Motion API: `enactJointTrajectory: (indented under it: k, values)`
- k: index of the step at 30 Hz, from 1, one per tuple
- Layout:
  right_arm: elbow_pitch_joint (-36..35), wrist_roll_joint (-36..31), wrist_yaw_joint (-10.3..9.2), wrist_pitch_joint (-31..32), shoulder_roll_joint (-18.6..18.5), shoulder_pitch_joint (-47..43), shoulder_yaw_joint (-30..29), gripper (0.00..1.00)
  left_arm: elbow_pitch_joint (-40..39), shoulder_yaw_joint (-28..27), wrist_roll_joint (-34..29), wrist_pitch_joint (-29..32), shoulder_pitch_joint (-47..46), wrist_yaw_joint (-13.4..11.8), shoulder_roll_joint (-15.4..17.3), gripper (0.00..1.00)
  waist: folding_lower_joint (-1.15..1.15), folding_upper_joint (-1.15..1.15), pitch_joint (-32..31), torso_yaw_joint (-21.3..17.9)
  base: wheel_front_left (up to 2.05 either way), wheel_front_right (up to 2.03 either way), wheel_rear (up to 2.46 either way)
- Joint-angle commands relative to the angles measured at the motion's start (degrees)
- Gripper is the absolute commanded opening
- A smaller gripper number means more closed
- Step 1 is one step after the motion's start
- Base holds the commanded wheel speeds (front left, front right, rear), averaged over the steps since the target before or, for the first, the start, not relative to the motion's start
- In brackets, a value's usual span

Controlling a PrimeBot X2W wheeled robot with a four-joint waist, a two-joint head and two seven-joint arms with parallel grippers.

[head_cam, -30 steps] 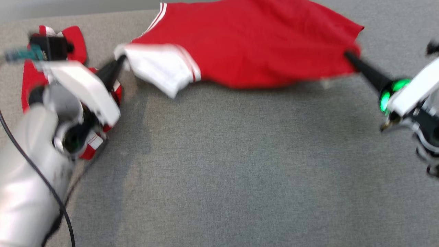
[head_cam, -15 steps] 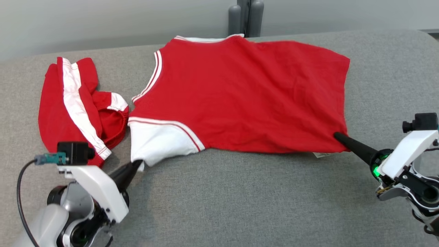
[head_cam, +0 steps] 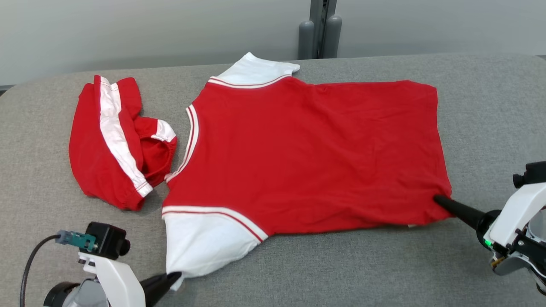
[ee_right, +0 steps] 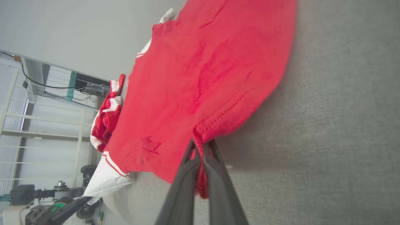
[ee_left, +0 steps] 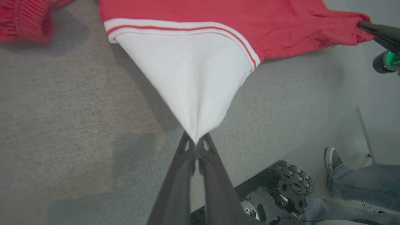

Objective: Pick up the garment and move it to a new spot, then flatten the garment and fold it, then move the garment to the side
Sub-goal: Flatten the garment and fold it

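Red shorts [head_cam: 106, 145] lie bunched at the left of the grey desk [head_cam: 298, 264]. The left fingers [head_cam: 160, 283] are clenched on the tip of a white sleeve. Its red shirt [head_cam: 307, 153] lies spread flat mid-desk, just beside the shorts. The right fingers [head_cam: 458, 209] pinch the near hem corner.

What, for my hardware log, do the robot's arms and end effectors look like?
Each has two long, dark, tapering fingers on a white housing. The left end effector carries a black camera with a teal connector and black cable. The right end effector has a green light at the finger base.
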State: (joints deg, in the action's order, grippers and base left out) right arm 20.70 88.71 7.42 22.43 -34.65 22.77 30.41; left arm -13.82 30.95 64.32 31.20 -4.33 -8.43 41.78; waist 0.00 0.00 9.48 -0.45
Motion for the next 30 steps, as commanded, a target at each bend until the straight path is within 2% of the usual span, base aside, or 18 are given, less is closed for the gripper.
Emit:
enactJointTrajectory:
  k: [1, 8, 21, 30]
  values:
    - [0.15, 0.28, 0.14, 0.71, -0.55, -0.81, 0.18, 0.00, -0.43, 0.02, 0.50, 0.54, 0.68, -0.45, 0.62, 0.00, 0.00, 0.00, -0.27, 0.21, 0.00, 0.00, 0.00]
    - [0.28, 2.19, 0.14, 5.77, -2.77, -3.76, 1.64, 0.00, -4.60, 1.67, 2.93, 4.13, 4.55, -2.25, 2.12, 0.00, 0.00, 0.00, -1.45, 0.67, 0.00, 0.00, 0.00]
    - [-1.84, 2.75, 0.14, 5.70, -6.41, -9.88, 0.54, 0.00, -8.05, 2.24, 5.98, 6.54, 9.77, -4.05, 4.36, 0.00, 0.00, 0.00, -1.57, 1.01, 0.00, 0.00, 0.00]
    - [-2.89, 2.12, 0.14, 3.72, -5.78, -11.37, -0.14, 0.00, -8.87, 1.72, 6.25, 6.08, 9.27, -3.88, 4.08, 0.00, 0.00, 0.00, -1.18, 1.40, 0.00, 0.00, 0.00]
